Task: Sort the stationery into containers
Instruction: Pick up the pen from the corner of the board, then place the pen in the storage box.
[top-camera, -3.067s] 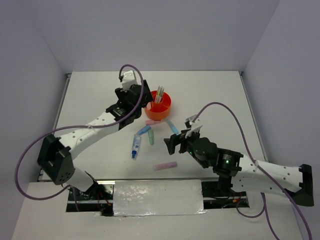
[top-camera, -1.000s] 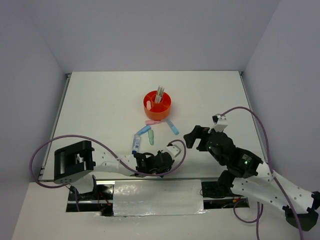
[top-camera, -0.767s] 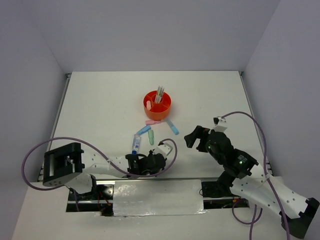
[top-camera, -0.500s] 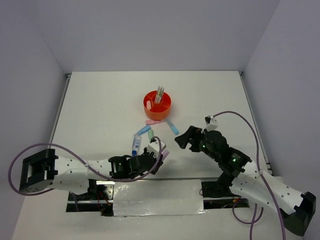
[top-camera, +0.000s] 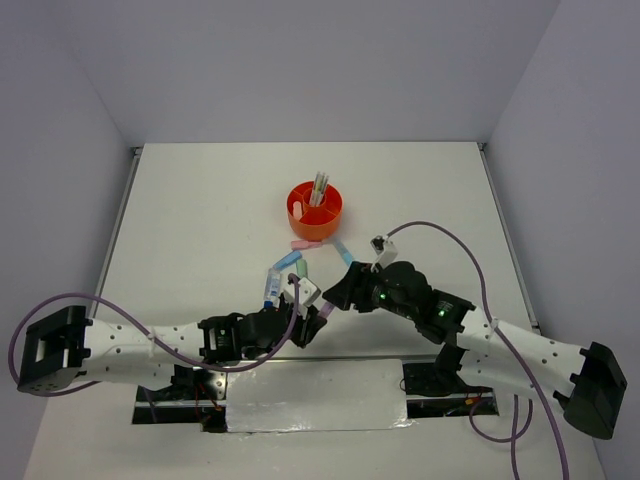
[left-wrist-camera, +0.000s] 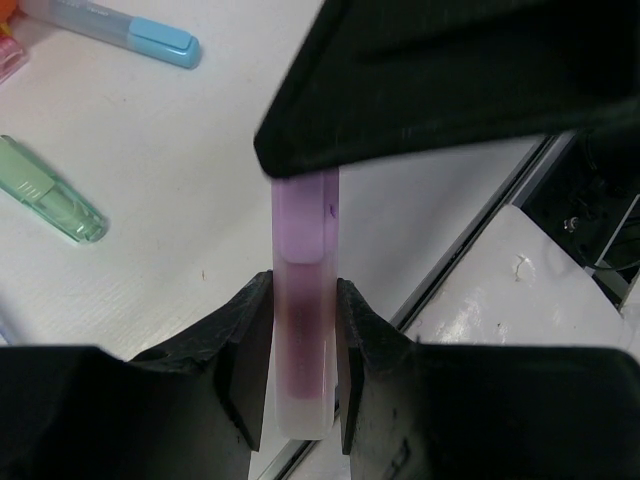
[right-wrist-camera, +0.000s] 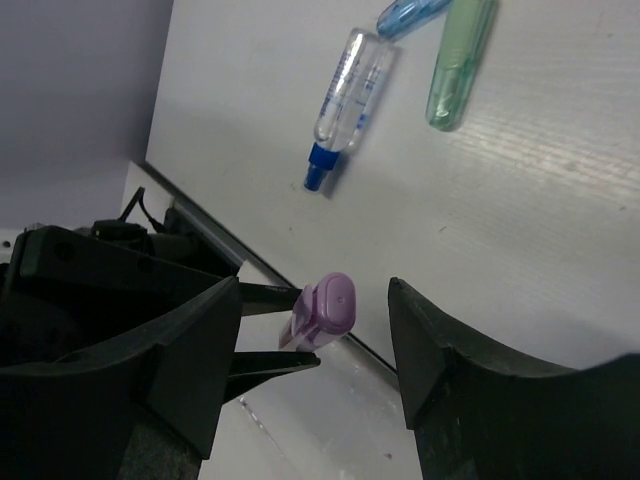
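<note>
**Entry: stationery sort, partly done**

- **Container.** The orange organizer (top-camera: 320, 230) stands at the middle of the bench (top-camera: 200, 200). Its central cup holds upright pens (top-camera: 319, 184). One outer compartment holds a small pale piece (top-camera: 296, 208), too small to identify.
- **Loose on the bench, not yet sorted.**
  - Pink highlighter (top-camera: 305, 244), just beside the organizer's near wall.
  - Blue highlighter (top-camera: 345, 253), near the pink one.
  - Second blue highlighter (top-camera: 287, 262).
  - Green highlighter (top-camera: 302, 276), just beside the second blue one.
  - White-blue tube (top-camera: 270, 290), nearest the arms.
- **In hand.** The lilac highlighter (left-wrist-camera: 303, 220) is off the bench, at the near edge and well apart from the organizer.
- **Left pincer** (left-wrist-camera: 303, 285). It is clamped on the lilac highlighter's barrel, with both jaws pressed flat against its sides.
- **Right pincer** (right-wrist-camera: 315, 288). Its jaws are parted and straddle the highlighter's free end, with a gap showing on each side. It has hold of nothing.
- **Step in hand (judged).** This looks like a handover of the lilac highlighter from left to right, with the receiving grip not yet made.
- **Progress (judged).** Some pens and one small piece are stowed. Five pieces on the bench and the one in hand are left, so the larger share of the work is probably outstanding.
</note>
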